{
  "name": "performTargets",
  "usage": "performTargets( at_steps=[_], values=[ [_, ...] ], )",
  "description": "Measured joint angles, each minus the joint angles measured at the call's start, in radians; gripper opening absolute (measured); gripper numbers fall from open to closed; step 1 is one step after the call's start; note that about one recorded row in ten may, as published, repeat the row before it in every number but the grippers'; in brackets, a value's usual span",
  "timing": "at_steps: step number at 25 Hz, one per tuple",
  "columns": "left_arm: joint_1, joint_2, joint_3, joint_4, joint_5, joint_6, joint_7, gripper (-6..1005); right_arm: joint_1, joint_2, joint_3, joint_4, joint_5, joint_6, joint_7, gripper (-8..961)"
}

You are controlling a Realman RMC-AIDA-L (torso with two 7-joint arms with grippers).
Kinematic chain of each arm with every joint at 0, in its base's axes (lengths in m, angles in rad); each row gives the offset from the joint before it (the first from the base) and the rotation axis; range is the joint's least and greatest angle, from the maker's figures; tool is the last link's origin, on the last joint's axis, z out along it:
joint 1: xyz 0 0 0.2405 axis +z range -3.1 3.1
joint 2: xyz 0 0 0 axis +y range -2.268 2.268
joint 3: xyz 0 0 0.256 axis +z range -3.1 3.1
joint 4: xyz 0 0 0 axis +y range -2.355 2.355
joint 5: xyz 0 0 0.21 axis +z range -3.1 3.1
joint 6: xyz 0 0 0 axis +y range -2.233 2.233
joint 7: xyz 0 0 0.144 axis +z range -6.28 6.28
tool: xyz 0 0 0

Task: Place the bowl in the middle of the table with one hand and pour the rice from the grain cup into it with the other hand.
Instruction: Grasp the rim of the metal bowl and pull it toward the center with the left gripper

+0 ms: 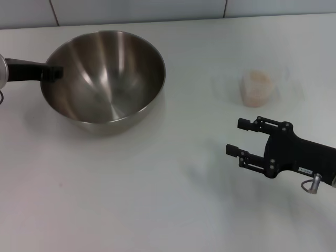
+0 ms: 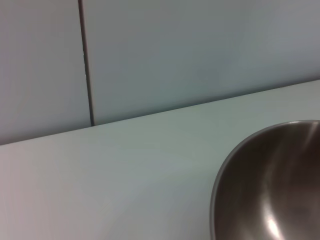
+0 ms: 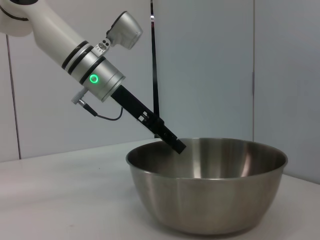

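Observation:
The steel bowl (image 1: 105,79) sits on the white table (image 1: 157,205) at the left of centre. My left gripper (image 1: 52,72) comes in from the left and is closing on the bowl's left rim. The right wrist view shows the same, with the left gripper (image 3: 176,144) on the rim of the bowl (image 3: 205,195). The left wrist view shows part of the bowl (image 2: 270,195). The clear grain cup (image 1: 256,90) with rice (image 1: 257,80) stands at the right back. My right gripper (image 1: 237,137) is open and empty, in front of the cup and apart from it.
A grey panelled wall (image 1: 157,10) runs along the table's far edge. Faint clear plastic shapes (image 1: 291,84) lie around the grain cup. Bare tabletop lies between the bowl and the right gripper.

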Motion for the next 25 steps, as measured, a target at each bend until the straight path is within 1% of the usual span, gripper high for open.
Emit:
performTargets(
  at_steps=[4, 10, 15, 23, 24, 25],
  values=[
    [-0.004, 0.001, -0.009, 0.009, -0.016, -0.002, 0.0, 284, 0.0, 0.0, 0.001, 0.0, 0.0, 0.0, 0.0, 651],
    [-0.023, 0.002, -0.021, 0.037, -0.022, -0.01, 0.0, 160, 0.0, -0.002, 0.001, 0.0, 0.0, 0.0, 0.0, 651],
    [-0.028, 0.002, -0.03, 0.033, -0.028, -0.013, 0.001, 56, -0.001, -0.002, 0.001, 0.0, 0.0, 0.0, 0.0, 651],
    [-0.029, 0.003, -0.054, 0.03, -0.078, -0.027, 0.032, 50, -0.002, -0.003, 0.001, 0.0, 0.0, 0.0, 0.0, 652],
    [-0.034, 0.004, -0.077, 0.029, -0.116, -0.052, 0.057, 48, -0.002, -0.003, 0.001, 0.0, 0.0, 0.0, 0.0, 652],
    [-0.034, 0.004, -0.077, 0.029, -0.116, -0.052, 0.057, 47, -0.002, -0.003, 0.001, 0.0, 0.0, 0.0, 0.0, 652]
  ],
)
